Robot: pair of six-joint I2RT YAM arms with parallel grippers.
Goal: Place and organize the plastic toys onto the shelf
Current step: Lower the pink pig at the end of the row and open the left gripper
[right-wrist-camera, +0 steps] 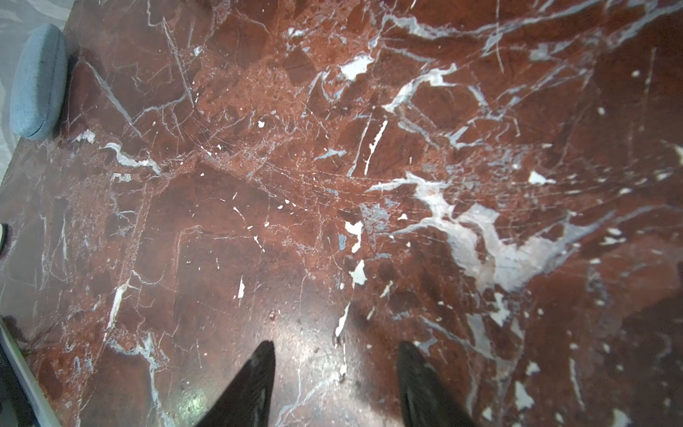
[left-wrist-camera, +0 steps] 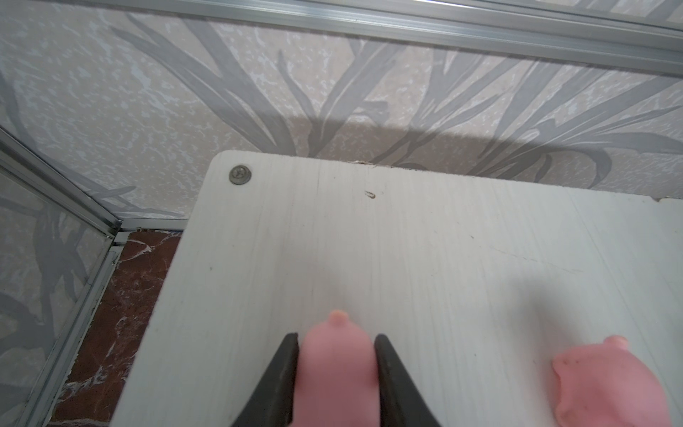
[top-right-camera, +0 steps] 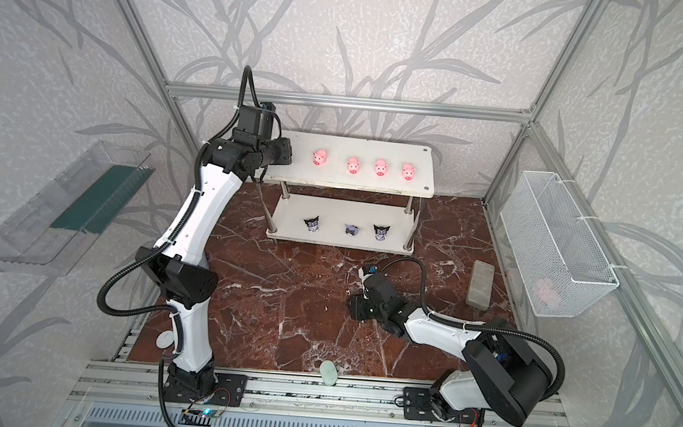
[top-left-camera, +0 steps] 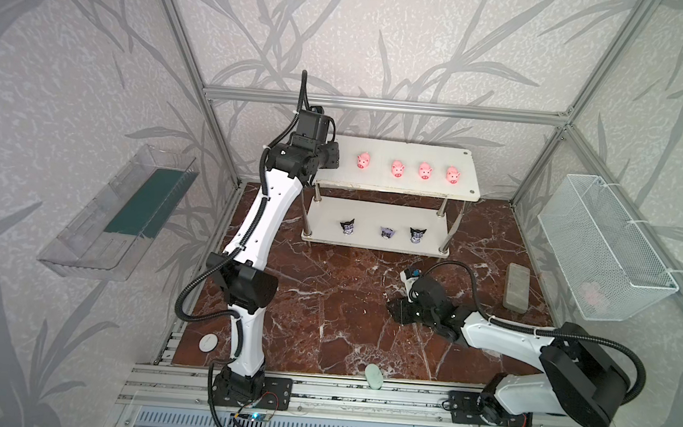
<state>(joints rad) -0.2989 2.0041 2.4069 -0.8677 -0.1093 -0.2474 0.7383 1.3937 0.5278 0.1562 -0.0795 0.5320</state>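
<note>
The shelf (top-left-camera: 411, 153) stands at the back, a white two-tier rack. Several pink pigs stand in a row on its top board, the leftmost visible one (top-left-camera: 363, 161) just right of my left wrist. Three black-and-purple figurines (top-left-camera: 387, 232) line the lower board. In the left wrist view my left gripper (left-wrist-camera: 336, 338) is over the top board's (left-wrist-camera: 406, 240) left end. Its jaws are pressed against both sides of another pink pig (left-wrist-camera: 338, 369), with a neighbouring pig (left-wrist-camera: 610, 384) beside it. The top views hide that held pig. My right gripper (right-wrist-camera: 336, 351) hovers open and empty over the marble floor.
A grey-blue pad (top-left-camera: 516, 286) lies on the floor at the right. A pale green oval (top-left-camera: 373, 376) sits at the front edge, a white disc (top-left-camera: 208, 342) at the front left. A wire basket (top-left-camera: 603, 252) hangs on the right wall, a clear tray (top-left-camera: 119, 213) on the left.
</note>
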